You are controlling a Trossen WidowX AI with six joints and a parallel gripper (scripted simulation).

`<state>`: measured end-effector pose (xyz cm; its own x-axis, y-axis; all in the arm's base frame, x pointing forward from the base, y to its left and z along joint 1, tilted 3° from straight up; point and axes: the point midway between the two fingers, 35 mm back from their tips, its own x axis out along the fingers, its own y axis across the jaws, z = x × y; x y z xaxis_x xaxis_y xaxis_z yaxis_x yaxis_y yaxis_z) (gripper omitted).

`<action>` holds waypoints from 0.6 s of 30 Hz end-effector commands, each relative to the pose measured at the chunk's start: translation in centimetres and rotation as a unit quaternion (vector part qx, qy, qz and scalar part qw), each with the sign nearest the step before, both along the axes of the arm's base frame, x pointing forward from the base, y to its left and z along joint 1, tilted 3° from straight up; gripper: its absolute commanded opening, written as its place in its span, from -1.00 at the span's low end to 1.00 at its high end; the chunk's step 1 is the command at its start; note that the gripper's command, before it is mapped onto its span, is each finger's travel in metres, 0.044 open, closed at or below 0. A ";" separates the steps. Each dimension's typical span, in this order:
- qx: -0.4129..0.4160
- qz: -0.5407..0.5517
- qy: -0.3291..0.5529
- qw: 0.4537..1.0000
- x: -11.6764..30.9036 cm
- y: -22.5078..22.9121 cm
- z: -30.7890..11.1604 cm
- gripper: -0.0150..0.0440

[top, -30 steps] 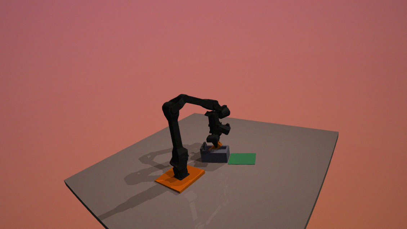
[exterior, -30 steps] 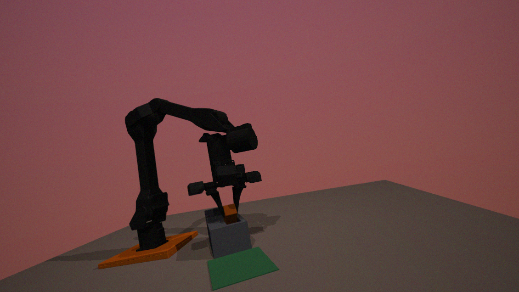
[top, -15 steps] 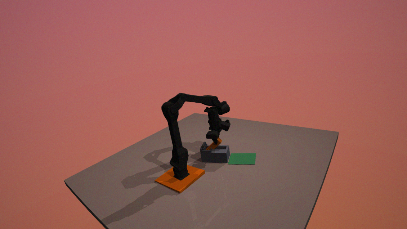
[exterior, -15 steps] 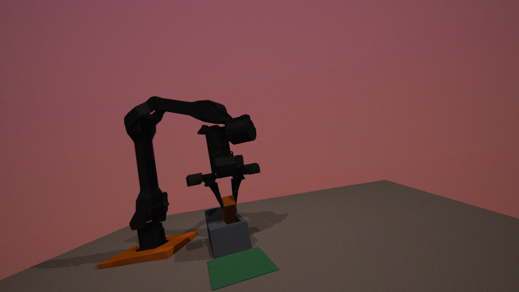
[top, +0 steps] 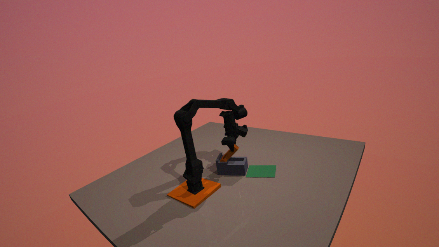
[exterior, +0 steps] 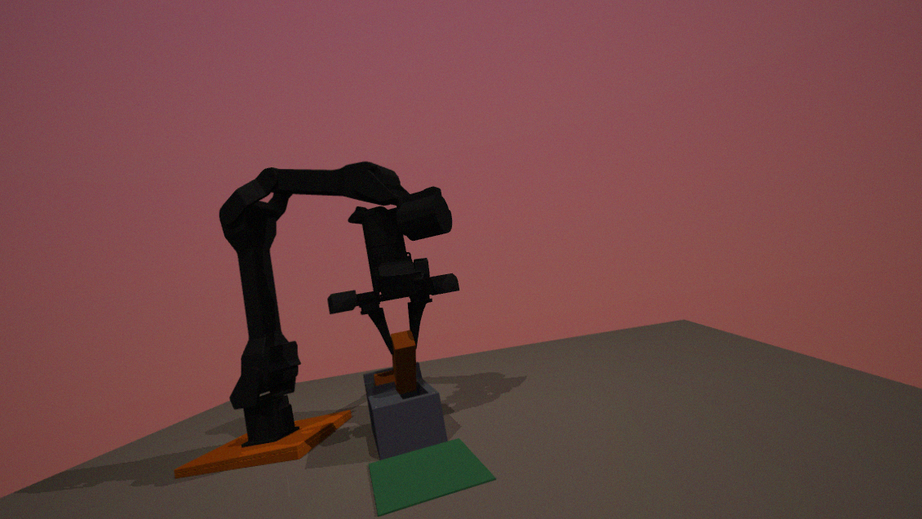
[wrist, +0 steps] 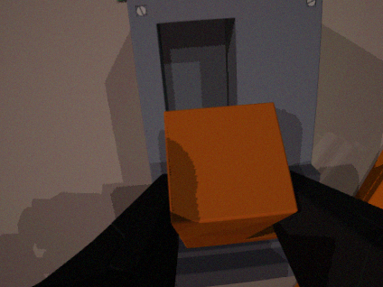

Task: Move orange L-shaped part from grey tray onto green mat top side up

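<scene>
The orange L-shaped part (top: 229, 155) (exterior: 405, 370) (wrist: 221, 158) is steeply tilted. Its raised end is pinched between the fingers of my gripper (top: 232, 149) (exterior: 404, 350) (wrist: 231, 180), which is shut on it from both sides. Its lower, L-shaped end is at the raised-wall end of the grey tray (top: 232, 169) (exterior: 410, 425) (wrist: 280, 54); whether it still touches the pocket is hard to tell. The front stretch of the pocket shows empty in the wrist view. The green mat (top: 261, 171) (exterior: 428, 476) lies flat beside the tray, with nothing on it.
The arm stands on an orange base plate (top: 211, 185) (exterior: 283, 450), near the tray. The tray's raised wall (top: 218, 157) stands at the end away from the mat. Two screw heads (wrist: 141, 10) (wrist: 311, 2) show on the tray's top. Arm shadows fall across the table.
</scene>
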<state>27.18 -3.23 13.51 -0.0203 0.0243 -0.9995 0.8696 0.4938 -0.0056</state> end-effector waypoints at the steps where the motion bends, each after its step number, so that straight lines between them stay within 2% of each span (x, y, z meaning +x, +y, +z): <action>1: 0.002 0.000 -0.001 1.000 0.0 0.0 0.7 -0.49; 18: 0.002 0.000 -0.001 1.000 0.1 0.0 3.4 -0.49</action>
<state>27.22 -3.30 16.38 -0.0185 0.0241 -0.9995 0.8708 0.4916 -0.0043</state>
